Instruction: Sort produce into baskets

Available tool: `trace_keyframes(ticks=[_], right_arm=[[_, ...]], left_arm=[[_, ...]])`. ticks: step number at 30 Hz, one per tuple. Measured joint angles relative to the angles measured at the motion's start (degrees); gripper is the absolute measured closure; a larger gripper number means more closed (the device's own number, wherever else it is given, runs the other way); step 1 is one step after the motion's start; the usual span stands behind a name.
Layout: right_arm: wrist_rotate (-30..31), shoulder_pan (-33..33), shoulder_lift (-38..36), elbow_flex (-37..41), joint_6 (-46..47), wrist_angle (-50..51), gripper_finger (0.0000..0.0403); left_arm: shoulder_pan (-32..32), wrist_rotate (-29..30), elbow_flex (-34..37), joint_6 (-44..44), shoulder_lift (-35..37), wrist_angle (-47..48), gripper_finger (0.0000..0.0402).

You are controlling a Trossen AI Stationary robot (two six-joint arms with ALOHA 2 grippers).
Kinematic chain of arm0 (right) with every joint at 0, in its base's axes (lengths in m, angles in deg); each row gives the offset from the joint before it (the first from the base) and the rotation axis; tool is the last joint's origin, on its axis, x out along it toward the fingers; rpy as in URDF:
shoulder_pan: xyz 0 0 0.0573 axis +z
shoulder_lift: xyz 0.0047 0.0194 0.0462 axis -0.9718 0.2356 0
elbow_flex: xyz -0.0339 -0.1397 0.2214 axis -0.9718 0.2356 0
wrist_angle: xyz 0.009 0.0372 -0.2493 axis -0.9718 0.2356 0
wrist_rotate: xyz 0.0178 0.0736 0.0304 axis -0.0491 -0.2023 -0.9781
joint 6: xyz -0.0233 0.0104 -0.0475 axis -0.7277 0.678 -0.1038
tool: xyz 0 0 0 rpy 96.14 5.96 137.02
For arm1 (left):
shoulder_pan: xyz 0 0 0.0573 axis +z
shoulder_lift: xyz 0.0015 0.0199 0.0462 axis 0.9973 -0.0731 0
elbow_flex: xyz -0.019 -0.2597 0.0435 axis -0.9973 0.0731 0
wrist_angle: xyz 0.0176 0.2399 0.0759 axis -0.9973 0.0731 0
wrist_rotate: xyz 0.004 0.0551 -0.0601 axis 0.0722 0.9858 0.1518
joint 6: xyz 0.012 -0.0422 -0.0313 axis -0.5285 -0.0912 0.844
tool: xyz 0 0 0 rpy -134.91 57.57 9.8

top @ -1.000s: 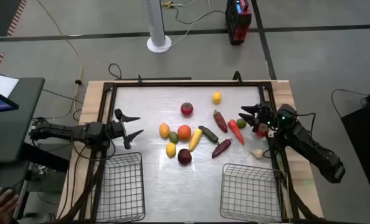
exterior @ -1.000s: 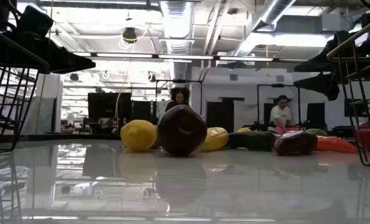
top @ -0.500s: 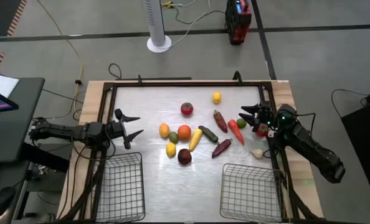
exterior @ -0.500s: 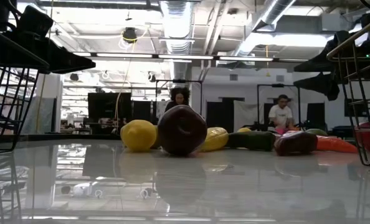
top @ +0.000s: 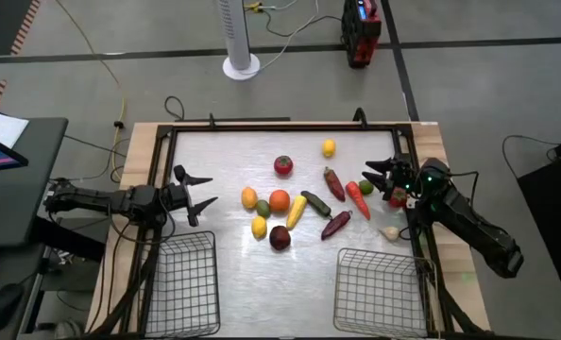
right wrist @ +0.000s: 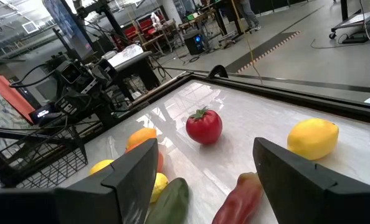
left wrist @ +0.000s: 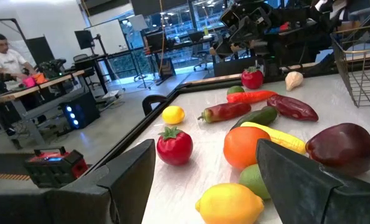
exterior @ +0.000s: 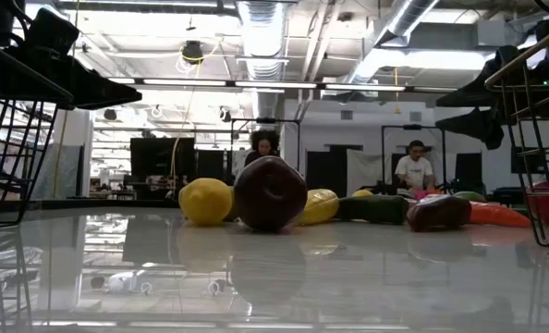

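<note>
Bench (top: 214, 151): pale and glossy, framed in dark rail, nothing on it displaced over the last second. Two wire mesh baskets, left basket (top: 181, 283) and right basket (top: 382, 293), at the near edge, each just in front of and below its own arm, both without produce. Left end effector (top: 198, 192) unmoved at the left side, fingers spread wide, clasping nothing. Right end effector (top: 375, 178) likewise unmoved at the right side, fingers parted, nothing between them.

Produce all loose between the two end effectors. Nearest ahead of the left one: an orange-yellow citrus (top: 249, 197), a round orange (top: 279, 200), a lime (top: 263, 209), a lemon (top: 259, 227), a dark plum-like fruit (top: 280, 237) and a long yellow piece (top: 297, 211). Farther off: a tomato (top: 283, 166) and a small lemon (top: 329, 147). Close ahead of the right end effector: a red-brown pepper (top: 334, 183), a carrot-like orange piece (top: 357, 198), a green piece (top: 366, 188), a dark green cucumber (top: 315, 203) and a purple pod (top: 336, 225). Just beside that end effector's wrist, a red fruit (top: 397, 196); a garlic bulb (top: 389, 232) in front of it, near the right basket.

Only visible change: small shifts by a person (exterior: 411, 171) in the room beyond. Likely meaning: sorting not yet begun, first reach pending.
</note>
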Motion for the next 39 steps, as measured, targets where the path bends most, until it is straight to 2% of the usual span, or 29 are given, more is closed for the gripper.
trace_keyframes(ticks=[29,32,37,39], right_arm=[[0.0,0.0,0.0,0.0,0.0,0.0,0.0111],[0.0,0.0,0.0,0.0,0.0,0.0,0.0111],[0.0,0.0,0.0,0.0,0.0,0.0,0.0111],[0.0,0.0,0.0,0.0,0.0,0.0,0.0111]], left_arm=[[0.0,0.0,0.0,0.4,0.0,0.0,0.0135],[0.0,-0.1,0.0,5.6,0.0,0.0,0.0135],[0.0,-2.2,0.0,26.2,0.0,0.1,0.0135],[0.0,-2.3,0.0,30.6,0.0,0.1,0.0135]])
